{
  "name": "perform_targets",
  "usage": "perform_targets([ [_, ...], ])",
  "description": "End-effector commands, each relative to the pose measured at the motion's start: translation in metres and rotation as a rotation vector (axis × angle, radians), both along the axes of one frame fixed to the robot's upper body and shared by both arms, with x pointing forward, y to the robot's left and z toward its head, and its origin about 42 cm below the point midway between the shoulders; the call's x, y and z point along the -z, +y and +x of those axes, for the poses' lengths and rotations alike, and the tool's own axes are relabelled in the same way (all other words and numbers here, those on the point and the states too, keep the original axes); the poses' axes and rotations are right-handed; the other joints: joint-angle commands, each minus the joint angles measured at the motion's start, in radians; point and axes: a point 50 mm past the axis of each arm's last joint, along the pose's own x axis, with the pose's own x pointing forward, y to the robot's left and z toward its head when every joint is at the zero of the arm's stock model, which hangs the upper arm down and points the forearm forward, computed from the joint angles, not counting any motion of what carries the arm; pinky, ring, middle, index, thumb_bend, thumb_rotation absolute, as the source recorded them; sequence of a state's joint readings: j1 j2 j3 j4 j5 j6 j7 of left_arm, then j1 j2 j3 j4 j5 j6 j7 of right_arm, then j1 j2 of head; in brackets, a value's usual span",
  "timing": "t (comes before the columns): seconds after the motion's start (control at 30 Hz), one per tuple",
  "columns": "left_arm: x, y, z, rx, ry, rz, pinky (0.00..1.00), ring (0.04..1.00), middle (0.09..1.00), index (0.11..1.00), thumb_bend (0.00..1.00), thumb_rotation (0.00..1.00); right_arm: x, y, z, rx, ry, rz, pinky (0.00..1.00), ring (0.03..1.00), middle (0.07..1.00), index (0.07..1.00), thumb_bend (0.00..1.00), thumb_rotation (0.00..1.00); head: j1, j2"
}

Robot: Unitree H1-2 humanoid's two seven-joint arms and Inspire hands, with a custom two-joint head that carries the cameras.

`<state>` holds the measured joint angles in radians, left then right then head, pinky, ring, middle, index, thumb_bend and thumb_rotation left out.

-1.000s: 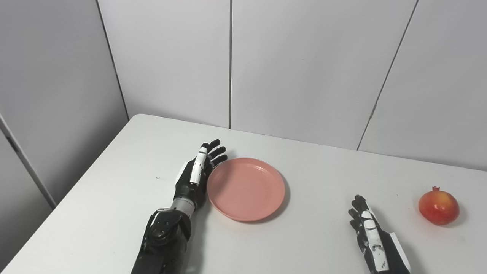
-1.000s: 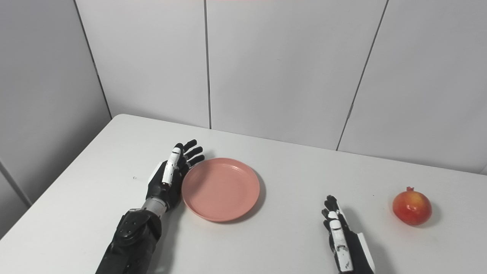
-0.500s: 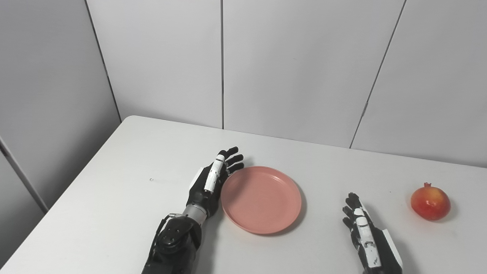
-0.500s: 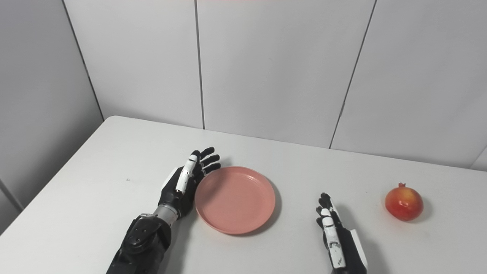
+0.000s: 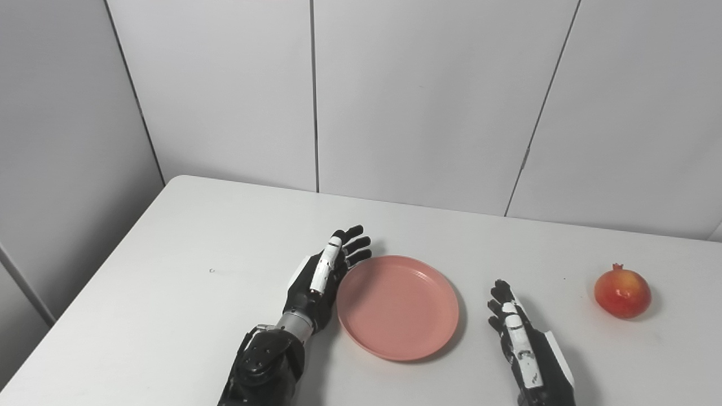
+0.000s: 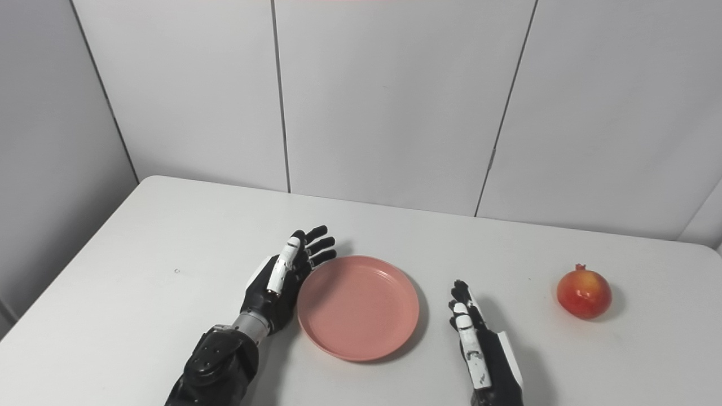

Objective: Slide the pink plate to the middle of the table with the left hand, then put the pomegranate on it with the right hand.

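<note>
Left robot hand edge-on against the round pink plastic plate
Fingers straight, holding nothing; right robot hand likewise flat and empty, apart from the red-yellow pomegranate.

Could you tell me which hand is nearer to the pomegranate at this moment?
Right. The right hand lies open on the table between pink plate and pomegranate, apart from both. The left hand is left of the plate, against its left rim.

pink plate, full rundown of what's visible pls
The pink plate is round and shallow, with a raised rim and a flat well. It looks like matte plastic, and it is empty. It lies flat on the white table. The open left hand stands edge-on against its left rim. The right hand is apart from it on the right, and the pomegranate lies farther right.
</note>
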<state>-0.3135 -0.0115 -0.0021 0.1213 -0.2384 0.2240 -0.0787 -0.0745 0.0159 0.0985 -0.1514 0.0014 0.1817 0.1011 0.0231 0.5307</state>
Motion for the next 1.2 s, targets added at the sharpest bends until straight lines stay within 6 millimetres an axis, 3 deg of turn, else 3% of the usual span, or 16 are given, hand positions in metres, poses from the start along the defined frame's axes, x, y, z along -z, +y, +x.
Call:
perform_targets([
  [0.0, -0.007, -0.009, 0.000, 0.034, -0.035, 0.005, 0.85, 0.860, 0.864, 0.846, 0.39, 1.00, -0.017, 0.005, 0.006, 0.001, -0.069, 0.008, 0.97, 0.968, 0.971, 0.964, 0.19, 1.00, 0.000, 0.000],
  [0.27, -0.006, -0.018, -0.007, 0.066, -0.038, 0.001, 0.86, 0.863, 0.872, 0.857, 0.41, 1.00, -0.018, 0.008, 0.007, 0.012, -0.060, 0.012, 0.96, 0.963, 0.968, 0.961, 0.19, 1.00, -0.031, 0.009],
  [1.17, -0.007, -0.019, -0.015, 0.082, -0.024, 0.012, 0.88, 0.876, 0.882, 0.865, 0.41, 1.00, -0.019, 0.013, 0.008, 0.022, -0.071, 0.006, 0.95, 0.958, 0.966, 0.954, 0.20, 1.00, -0.096, 0.020],
])
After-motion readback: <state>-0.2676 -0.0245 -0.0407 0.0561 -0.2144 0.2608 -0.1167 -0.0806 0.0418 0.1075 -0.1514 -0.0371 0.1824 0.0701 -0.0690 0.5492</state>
